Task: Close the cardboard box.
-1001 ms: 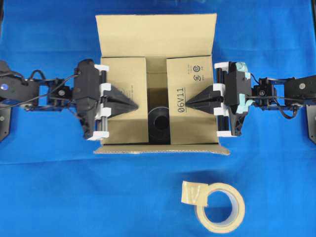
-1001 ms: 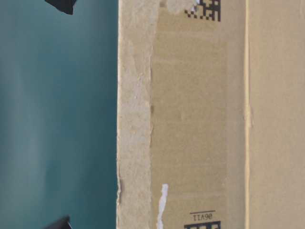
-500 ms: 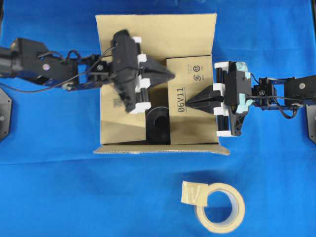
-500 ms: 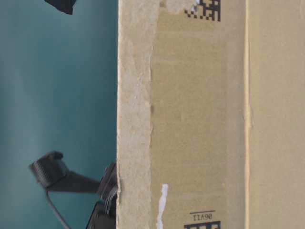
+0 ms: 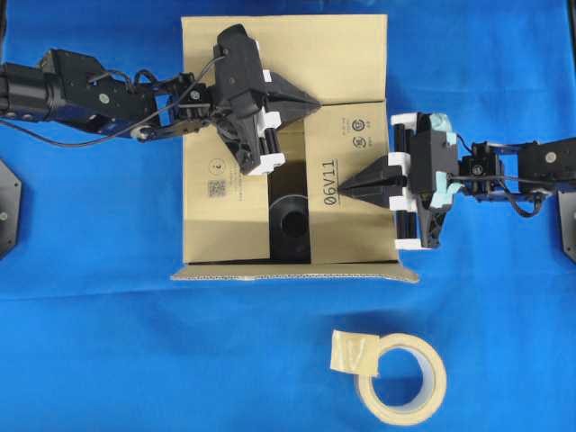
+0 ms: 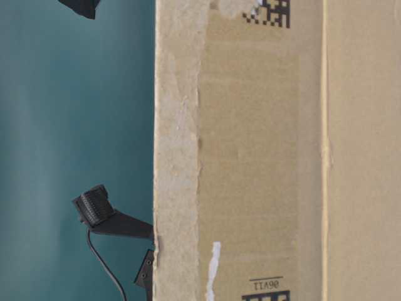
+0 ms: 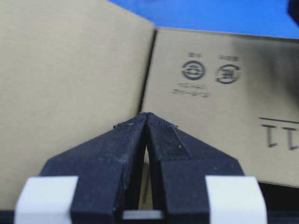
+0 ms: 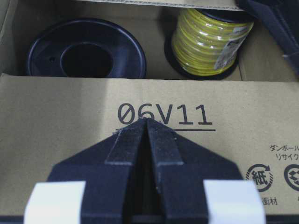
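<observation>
Cardboard box mid-desk, opening upward, long axis left–right. Left claw pressed together over rear flap (contact unclear). Right claw pressed together, tips on right flap.

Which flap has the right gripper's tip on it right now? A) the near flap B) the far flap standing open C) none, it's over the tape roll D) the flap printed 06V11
D. In the overhead view the right gripper, jaws together, rests its tip on the cardboard box's folded-in flap by the 06V11 print; the right wrist view shows the same print just past its fingertips.
</observation>
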Action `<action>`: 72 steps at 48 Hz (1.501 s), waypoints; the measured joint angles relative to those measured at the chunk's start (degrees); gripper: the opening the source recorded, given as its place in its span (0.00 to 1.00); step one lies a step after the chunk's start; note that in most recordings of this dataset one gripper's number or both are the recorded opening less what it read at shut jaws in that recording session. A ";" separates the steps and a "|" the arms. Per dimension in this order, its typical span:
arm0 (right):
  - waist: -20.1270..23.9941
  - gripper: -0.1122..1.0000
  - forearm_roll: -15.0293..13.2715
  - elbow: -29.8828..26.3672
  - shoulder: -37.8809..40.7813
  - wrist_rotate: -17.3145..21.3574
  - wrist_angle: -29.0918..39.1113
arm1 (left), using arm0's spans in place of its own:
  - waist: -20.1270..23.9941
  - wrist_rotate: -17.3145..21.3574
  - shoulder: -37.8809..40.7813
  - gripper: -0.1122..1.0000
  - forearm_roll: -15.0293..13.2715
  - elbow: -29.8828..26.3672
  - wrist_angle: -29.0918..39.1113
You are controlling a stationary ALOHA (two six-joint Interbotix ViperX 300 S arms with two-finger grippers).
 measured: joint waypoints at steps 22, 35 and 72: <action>0.35 0.10 0.09 -0.09 0.00 0.00 0.00 | -0.18 0.18 1.67 0.10 0.18 -0.18 -0.79; 1.85 0.10 0.09 -1.23 -7.21 0.00 4.92 | -0.26 0.09 1.67 0.10 0.18 -0.18 -0.88; 26.19 0.10 0.00 2.37 -20.04 -0.35 4.22 | -0.26 -0.26 1.67 0.10 0.18 -0.26 -0.88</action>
